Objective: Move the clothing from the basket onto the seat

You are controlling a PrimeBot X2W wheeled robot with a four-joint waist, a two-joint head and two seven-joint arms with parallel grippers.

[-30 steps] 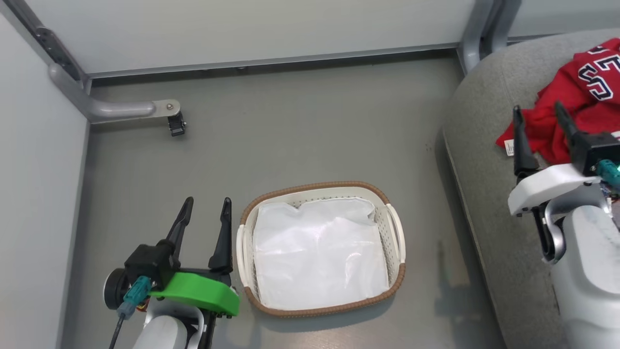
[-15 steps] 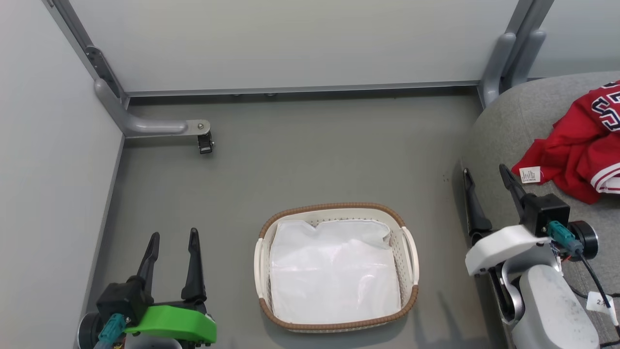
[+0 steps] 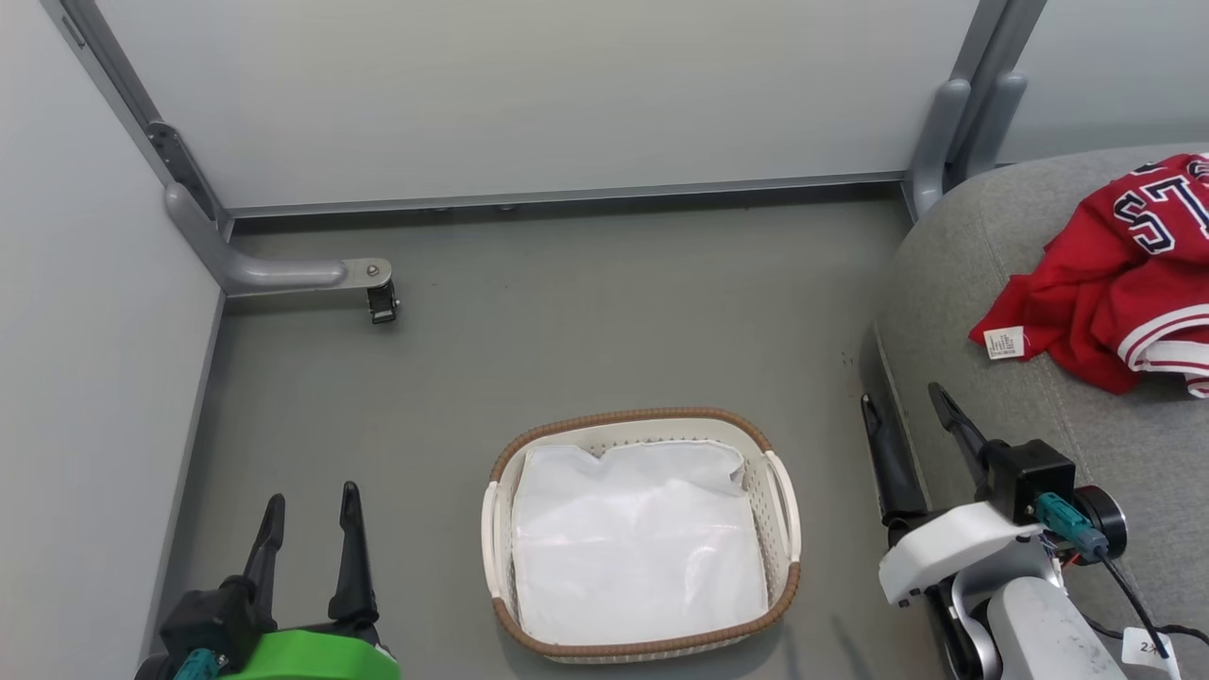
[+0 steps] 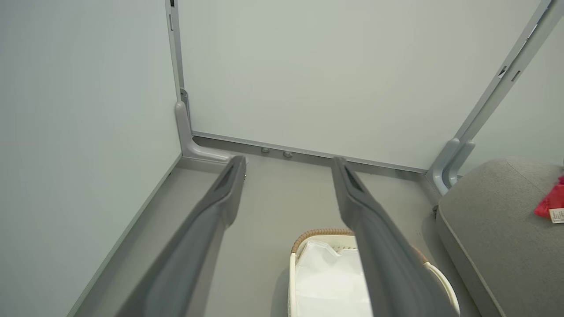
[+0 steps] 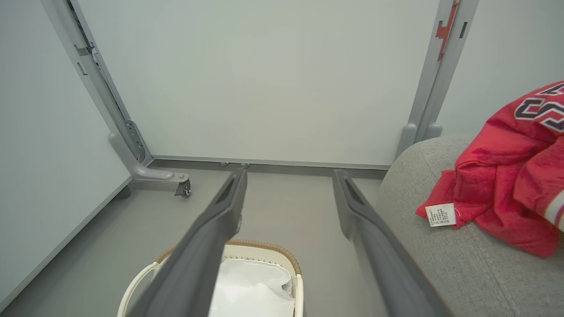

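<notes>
Left gripper (image 3: 312,498) (image 4: 288,160): two long dark fingers spread wide, nothing between them, nothing held, hanging over the floor.
Right gripper (image 3: 902,397) (image 5: 288,172): fingers equally wide apart, empty; inner finger over the floor, outer finger along the seat's near edge; contact with the fabric impossible to tell.
Basket (image 3: 642,416) (image 5: 269,245): oval, white perforated plastic, brown woven rim, two white handles; on the floor between the two grippers, nearer the right one, touching neither.
Liner sheet (image 3: 638,548): plain white, crumpled, lying inside the basket.
Seat (image 3: 954,283) (image 5: 440,273): large grey fabric-upholstered cushion with rounded edge and stitched seam, directly to the right gripper's outer side.
Clothing (image 3: 1115,283) (image 5: 498,198): bright red sports garment, white striped trim, navy-and-white block lettering; heaped on the seat, beyond the right gripper's fingertips and to their right, apart from them.
Label (image 3: 1003,343) (image 5: 442,214): small, white, at the garment corner closest to the right gripper.
Floor (image 3: 567,312): grey, smooth, below both grippers.
</notes>
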